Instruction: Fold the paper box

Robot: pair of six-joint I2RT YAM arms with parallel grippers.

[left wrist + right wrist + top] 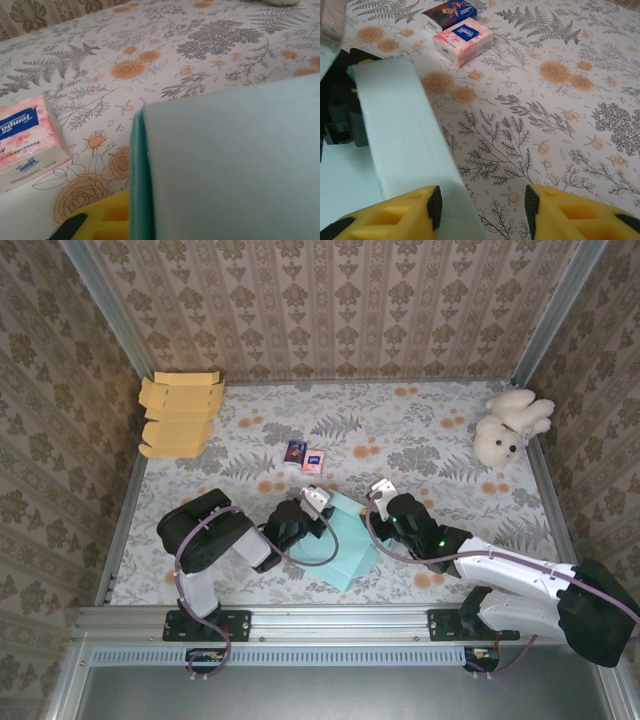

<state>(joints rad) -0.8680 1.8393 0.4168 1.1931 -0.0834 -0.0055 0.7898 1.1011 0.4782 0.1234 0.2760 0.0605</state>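
Right gripper (482,205) jaws apart beside a raised flap of the pale teal paper box (348,545). Left gripper (308,510) nearly closed. Folding looks barely begun.

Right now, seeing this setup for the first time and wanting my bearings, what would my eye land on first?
The pale teal paper box, one flap raised, lies at the near middle of the table. A white teddy bear sits in the far right corner, and an unfolded tan cardboard box lies in the far left corner.
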